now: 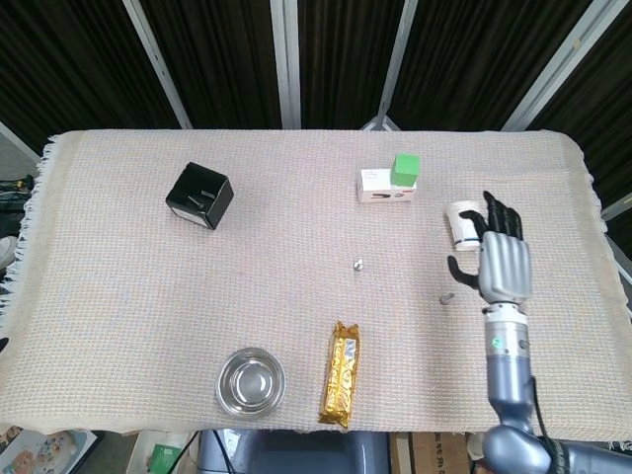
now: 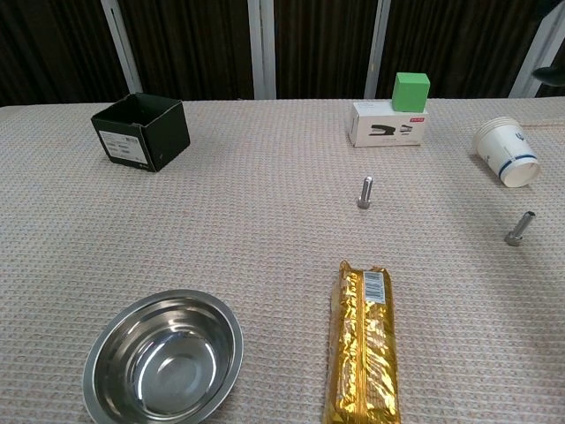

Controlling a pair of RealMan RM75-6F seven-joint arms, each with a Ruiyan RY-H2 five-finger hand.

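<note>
Your right hand (image 1: 502, 259) hovers with fingers apart, holding nothing — just beside the one tipped white paper cup (image 1: 464, 225). Two small metal bolts lie on the surface — one (image 1: 446, 295) near your hand, one (image 1: 359, 264) mid-cloth.

The right hand (image 1: 502, 259) had a silver-grey metallic back plate with black fingers (image 1: 501, 213) and a black thumb. Beneath the hand, a cylindrical wrist section (image 1: 504, 338) in lighter grey carried a small green indicator light on a dark ring. The forearm (image 1: 508, 383) below the wrist was a smooth, glossy blue-grey tube, widening into a rounded joint housing (image 1: 513, 449). A thin black cable ran alongside the forearm near that housing.
</note>
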